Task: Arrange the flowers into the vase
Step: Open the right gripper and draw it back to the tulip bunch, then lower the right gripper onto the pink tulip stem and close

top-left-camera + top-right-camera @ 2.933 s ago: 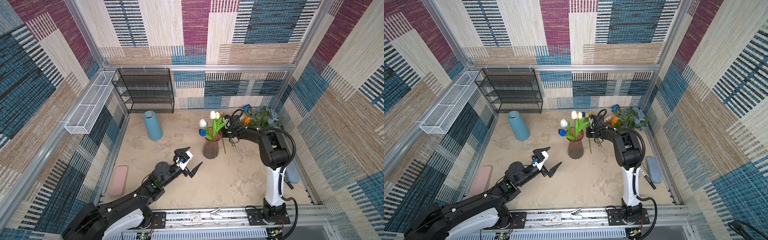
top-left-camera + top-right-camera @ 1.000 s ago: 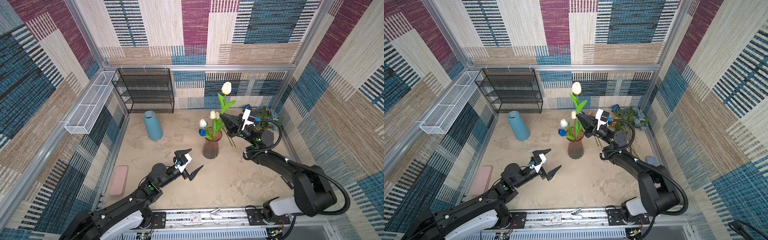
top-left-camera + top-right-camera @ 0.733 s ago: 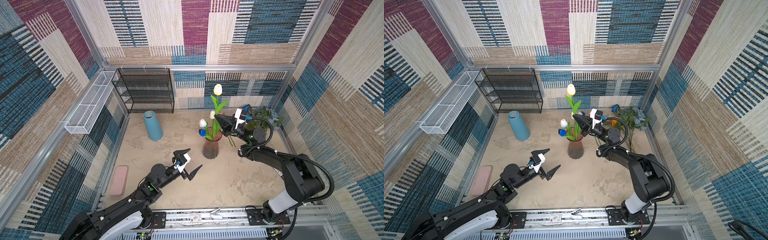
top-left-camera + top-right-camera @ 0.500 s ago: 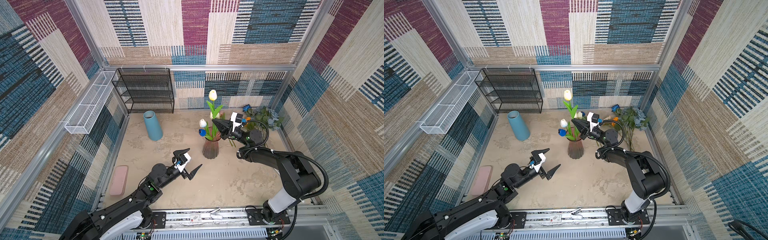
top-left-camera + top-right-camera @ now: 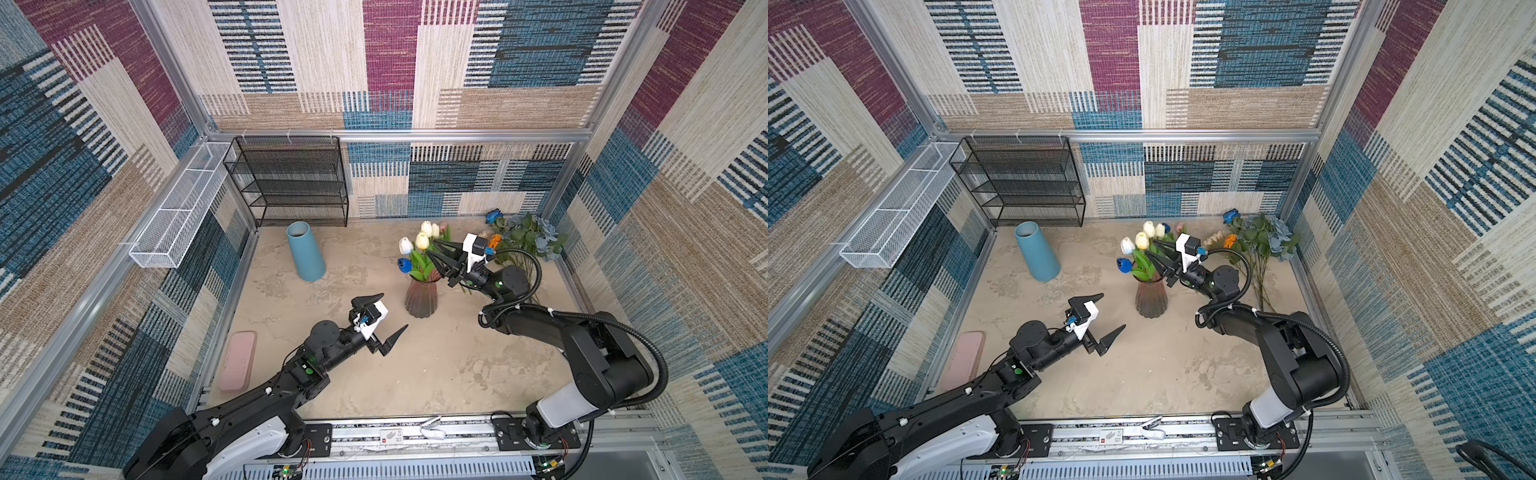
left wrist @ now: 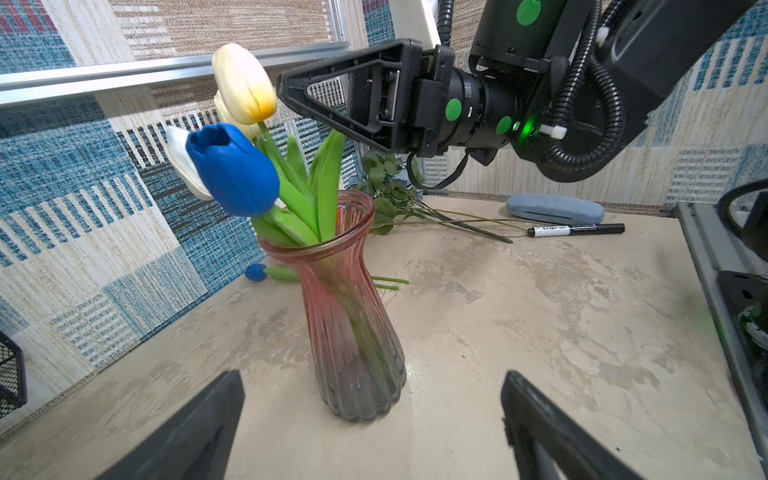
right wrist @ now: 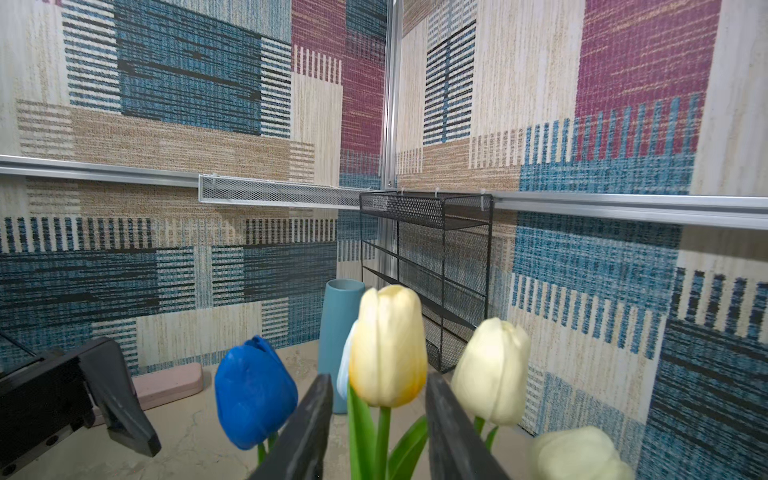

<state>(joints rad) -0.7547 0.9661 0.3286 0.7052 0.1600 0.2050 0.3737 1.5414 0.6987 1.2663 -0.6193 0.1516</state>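
Open tabletop before pink vase

Cream-white green-stemmed tulip lowered from high above into ribbed pink glass vase, right gripper jaws parted, stem seemingly released

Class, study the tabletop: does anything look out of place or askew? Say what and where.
A loose blue tulip lies flat on the table behind the pink vase, not in it. A black marker lies by the stem ends of the heap of flowers, an odd item among them.
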